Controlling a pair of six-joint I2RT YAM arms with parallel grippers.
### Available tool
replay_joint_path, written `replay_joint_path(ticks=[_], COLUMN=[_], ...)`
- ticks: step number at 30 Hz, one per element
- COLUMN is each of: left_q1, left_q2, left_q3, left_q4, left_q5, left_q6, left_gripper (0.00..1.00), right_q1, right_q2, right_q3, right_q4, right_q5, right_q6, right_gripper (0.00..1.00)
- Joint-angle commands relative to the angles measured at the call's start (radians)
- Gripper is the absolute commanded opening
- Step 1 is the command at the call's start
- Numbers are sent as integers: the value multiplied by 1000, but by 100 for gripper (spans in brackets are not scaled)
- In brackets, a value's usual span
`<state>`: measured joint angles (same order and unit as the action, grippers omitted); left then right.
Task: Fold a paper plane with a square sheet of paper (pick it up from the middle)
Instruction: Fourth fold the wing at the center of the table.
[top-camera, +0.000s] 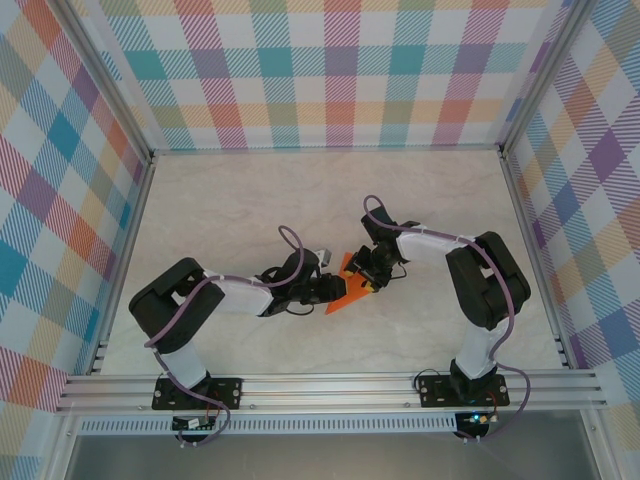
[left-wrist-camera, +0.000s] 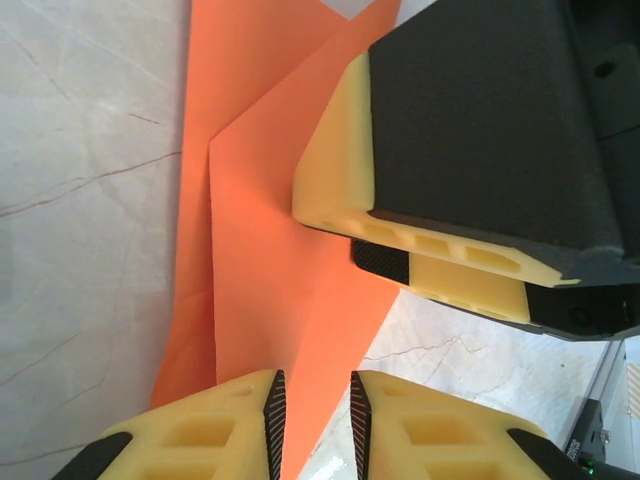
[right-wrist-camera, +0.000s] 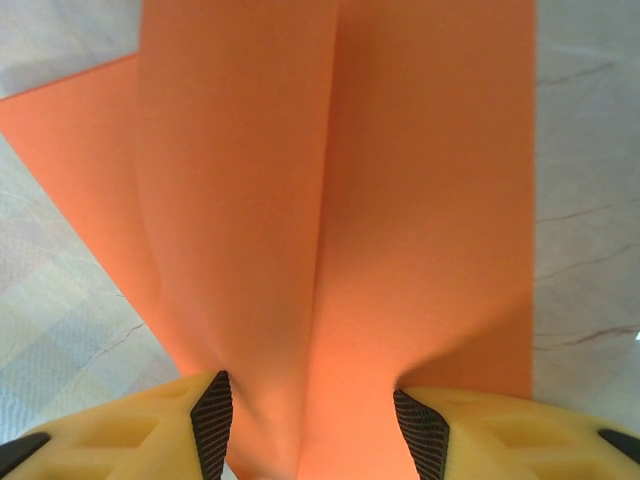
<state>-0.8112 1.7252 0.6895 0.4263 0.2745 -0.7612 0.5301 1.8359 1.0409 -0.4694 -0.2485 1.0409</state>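
The square sheet of paper (top-camera: 343, 297), bright orange, is folded into a narrow pointed shape with a centre crease and sits mid-table between both grippers. My right gripper (top-camera: 367, 277) presses on its wide end: in the right wrist view the paper (right-wrist-camera: 330, 200) lies largely flat between the pads, with the gripper (right-wrist-camera: 312, 425) about half open. My left gripper (top-camera: 327, 289) is at the pointed end. In the left wrist view its jaws (left-wrist-camera: 317, 425) stand slightly apart over the paper (left-wrist-camera: 270, 250), whose tip runs into the gap. The right gripper's fingers (left-wrist-camera: 340, 170) bear on the sheet.
The pale marbled table (top-camera: 250, 210) is boxed in by checked walls (top-camera: 330, 70) and aluminium posts at the back corners. A metal rail (top-camera: 330, 385) carrying both arm bases runs along the near edge. Both arms reach inward and nearly meet.
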Motion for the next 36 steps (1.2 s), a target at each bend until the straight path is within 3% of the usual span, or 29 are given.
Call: replay_joint_path(ticks=[1,17,25,36], left_q1=[-7,-6,-2,0], left_q2=[1,14,-79,-73], left_q3=[25,36,36,12], left_q4=[-70,-104,-104,5], left_q5=[-50,-66,-91,-66], left_q6=[19,25,18,-16], left_gripper=[26,26,26,27], right_q1=[-2,-2,0,1], right_q2=[173,197,232,267], right_q3=[-91,-76,-59,-31], right_q4=[-43,-50,-72,-95], right_q5=[179,184,215,232], right_q6=[5,-15,-15,-16], right_gripper=[54,54,54,56])
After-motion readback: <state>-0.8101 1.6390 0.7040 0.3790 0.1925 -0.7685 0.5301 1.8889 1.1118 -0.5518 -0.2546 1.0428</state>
